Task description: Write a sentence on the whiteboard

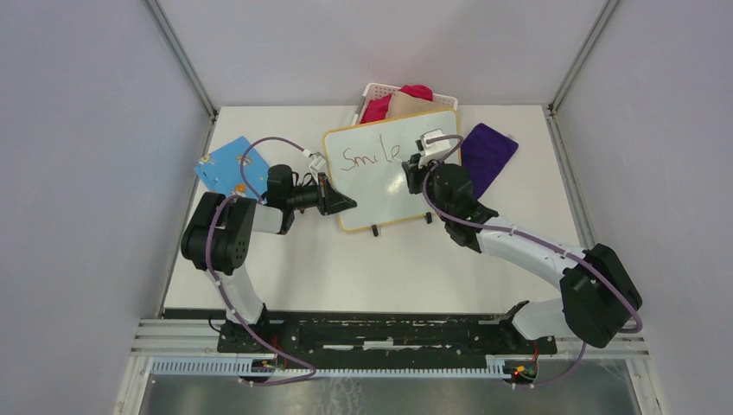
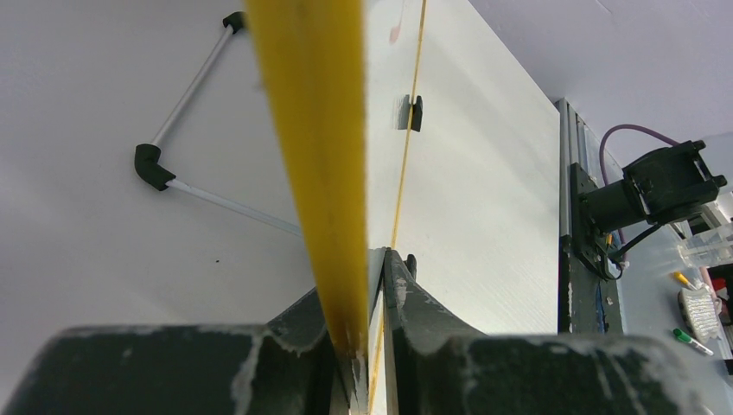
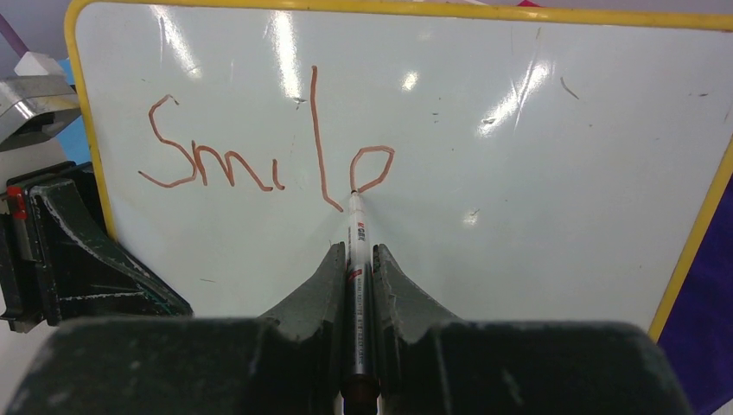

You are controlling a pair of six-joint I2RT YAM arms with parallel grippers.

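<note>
While the sentence (image 3: 315,130) reads only "Smil" plus an unfinished e, the right gripper (image 3: 356,252) is clamped on a marker (image 3: 355,216), its tip touching the loop of that letter. The whiteboard (image 1: 385,197) sits mid-table, just in front of a basket (image 1: 376,91), its left rim pinched by the left gripper (image 2: 361,290). Next, I judge, comes the e's tail. The right arm reaches forward, wrist nearly level in front of the board.

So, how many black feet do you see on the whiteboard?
2: the left foot and the right foot, both on the near edge of the whiteboard; others may be hidden.
</note>
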